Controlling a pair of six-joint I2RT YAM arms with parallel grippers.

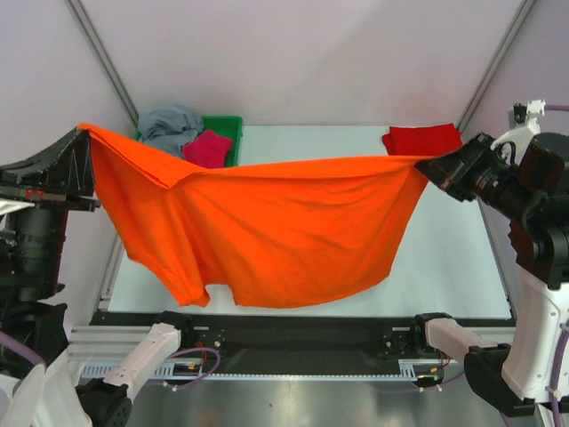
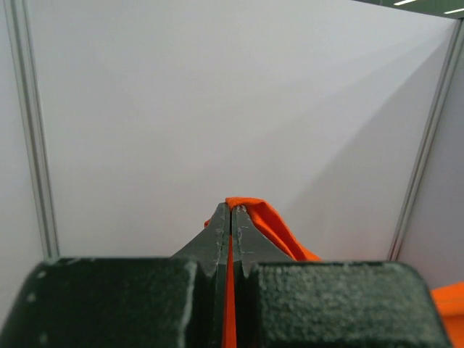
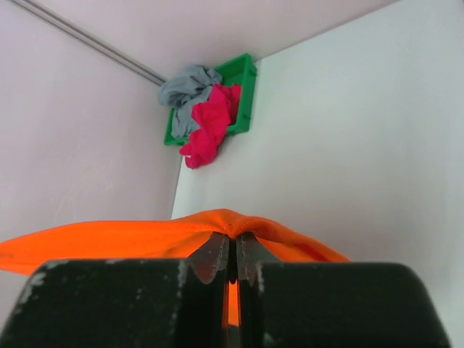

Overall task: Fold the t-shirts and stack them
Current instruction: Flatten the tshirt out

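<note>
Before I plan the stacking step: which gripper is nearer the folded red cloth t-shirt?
Right. The right gripper, shut on the bright orange cloth t-shirt, hangs close by the red t-shirt; the left gripper holds the orange one's other end across the table, by the green plastic tray.

The right gripper (image 3: 232,241) is pinching a fold of the orange t-shirt (image 3: 130,238) between closed fingers. On the table (image 3: 348,159) beyond, the grey t-shirt (image 3: 185,87) and the magenta t-shirt (image 3: 209,127) are spilling over the green tray (image 3: 245,76).
</note>
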